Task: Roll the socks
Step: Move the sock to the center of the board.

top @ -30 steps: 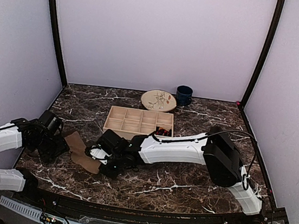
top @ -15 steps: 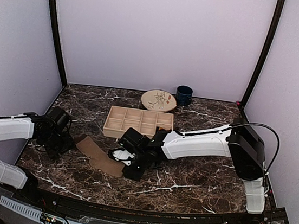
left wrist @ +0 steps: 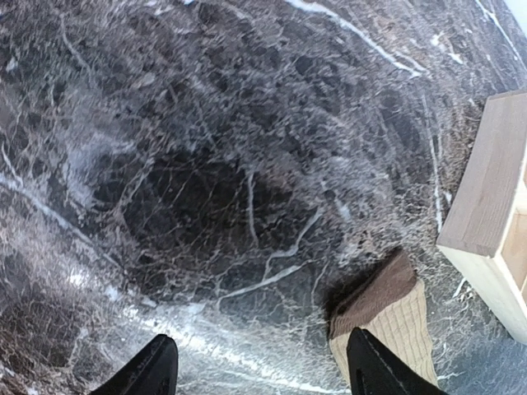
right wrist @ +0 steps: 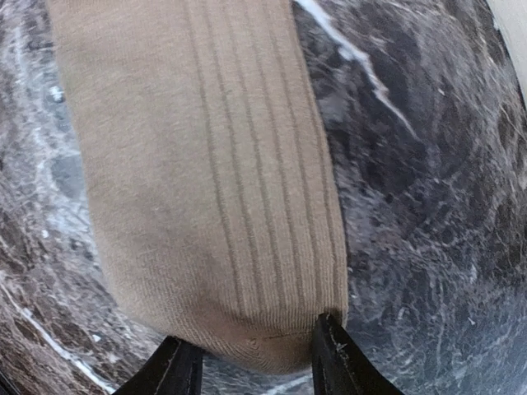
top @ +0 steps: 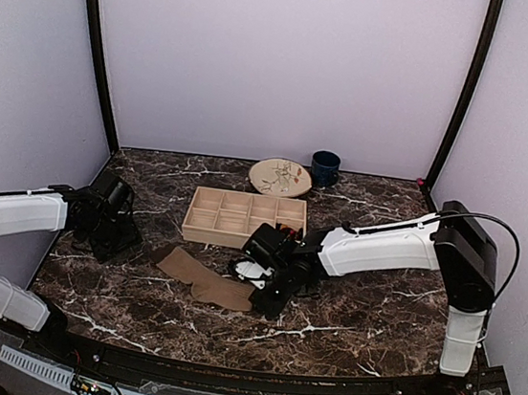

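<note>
From above I see the tan sock (top: 203, 282) lying flat, long axis left to right, right gripper (top: 257, 291) at its right end, left gripper (top: 117, 235) near the other

Left wrist: jaws apart, empty, cuff alongside

Right wrist: jaws apart, straddling the sock's end

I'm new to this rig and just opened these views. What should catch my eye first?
A tan sock lies flat on the dark marble table, in front of a wooden compartment tray. The right gripper straddles the sock's end, while the left gripper hangs open over bare marble by the other end.
</note>
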Motion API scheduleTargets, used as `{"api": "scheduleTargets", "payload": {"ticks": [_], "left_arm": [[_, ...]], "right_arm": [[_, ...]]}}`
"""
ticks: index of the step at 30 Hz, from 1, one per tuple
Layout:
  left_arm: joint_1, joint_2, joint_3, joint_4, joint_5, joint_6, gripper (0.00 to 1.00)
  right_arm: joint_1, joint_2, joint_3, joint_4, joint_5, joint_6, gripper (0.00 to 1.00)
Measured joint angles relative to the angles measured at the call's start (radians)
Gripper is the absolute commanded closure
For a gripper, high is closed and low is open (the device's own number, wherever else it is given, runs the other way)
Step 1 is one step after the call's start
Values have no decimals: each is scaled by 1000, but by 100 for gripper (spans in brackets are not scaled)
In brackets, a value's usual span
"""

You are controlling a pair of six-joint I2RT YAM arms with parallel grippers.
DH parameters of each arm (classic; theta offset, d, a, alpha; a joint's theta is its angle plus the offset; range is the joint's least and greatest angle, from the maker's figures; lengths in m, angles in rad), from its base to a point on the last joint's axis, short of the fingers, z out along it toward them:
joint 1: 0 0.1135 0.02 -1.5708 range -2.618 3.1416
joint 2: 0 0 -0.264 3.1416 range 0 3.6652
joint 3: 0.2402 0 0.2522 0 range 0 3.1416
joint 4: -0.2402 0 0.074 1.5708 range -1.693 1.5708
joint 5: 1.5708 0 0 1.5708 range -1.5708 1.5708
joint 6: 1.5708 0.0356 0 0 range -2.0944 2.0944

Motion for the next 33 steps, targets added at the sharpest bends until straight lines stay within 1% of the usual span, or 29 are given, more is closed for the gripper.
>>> {"api": "scheduleTargets", "payload": {"ticks": [3, 7, 8, 10, 11, 17, 22, 26, 33], "left_arm": [[0, 0, 3, 21, -10, 27, 29], [-8, 0, 3, 41, -21, 60, 29], [-11, 0, 3, 46, -26, 68, 29], [-19, 0, 3, 51, -36, 84, 29], [-26, 0, 3, 51, -40, 92, 29], [-50, -12, 3, 56, -66, 146, 29], [-54, -18, 3, 80, -81, 196, 29], [-60, -6, 12, 96, -87, 236, 30], [-81, 72, 86, 116, -84, 328, 32]], "right_arm": [[-20, 0, 4, -17, 35, 29, 52], [-42, 5, 20, -48, 97, 76, 43], [-48, 5, 23, -52, 109, 87, 40], [-55, 7, 32, -67, 130, 104, 27], [-58, 10, 39, -77, 145, 109, 24], [-62, 47, 117, -148, 190, 130, 22], [-62, 58, 167, -176, 207, 158, 21], [-62, 52, 171, -178, 215, 209, 21], [-62, 2, 170, -175, 240, 324, 21]]}}
